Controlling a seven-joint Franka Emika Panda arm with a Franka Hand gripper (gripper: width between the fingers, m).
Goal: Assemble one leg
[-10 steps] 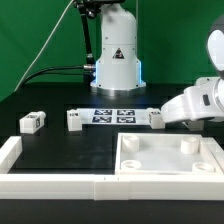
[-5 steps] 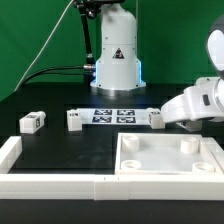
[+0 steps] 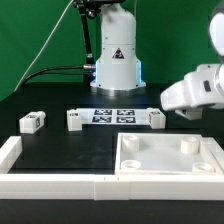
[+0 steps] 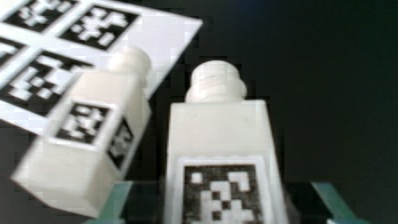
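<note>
Gripper (image 4: 224,206) hangs with fingers closed on one leg (image 4: 219,135), a second leg (image 4: 89,125) just beside.

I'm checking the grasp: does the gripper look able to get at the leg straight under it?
Yes: the gripper is already closed on the leg, a finger either side. A second leg close beside might crowd one finger.

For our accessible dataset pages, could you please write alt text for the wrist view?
A white leg with a square black-and-white tag on its face sits between the fingertips of the hand, gripped from each side. A second leg lies close beside it, with the marker board behind it on the black table.
</note>
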